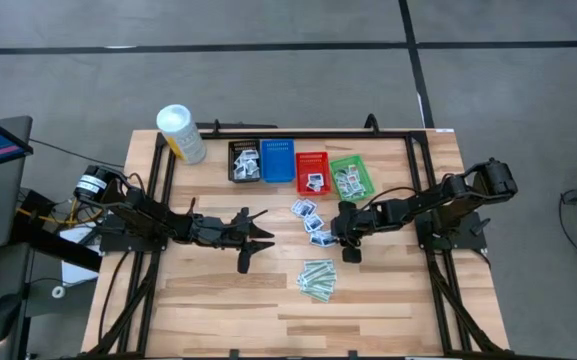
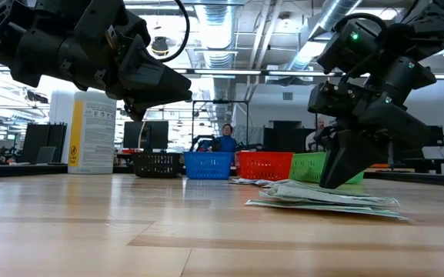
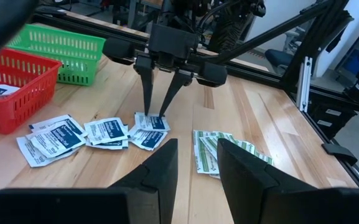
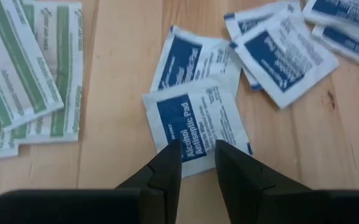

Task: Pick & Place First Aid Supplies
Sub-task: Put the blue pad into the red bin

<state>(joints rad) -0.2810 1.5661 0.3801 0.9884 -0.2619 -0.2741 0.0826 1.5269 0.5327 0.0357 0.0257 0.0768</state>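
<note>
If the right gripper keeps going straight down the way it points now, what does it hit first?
Most likely the alcohol antiseptic pad packet: the right gripper, jaws slightly apart, points down at its near edge, just above the table, though its exact height is unclear.

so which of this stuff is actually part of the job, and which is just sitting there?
Job:
- blue-print packets loose on the table, right gripper over one, jaws apart
- green strips
- packets already in the black basket, red basket and green basket
- blue basket

Lying about:
- white tub
- left gripper, waiting open mid-table
</note>
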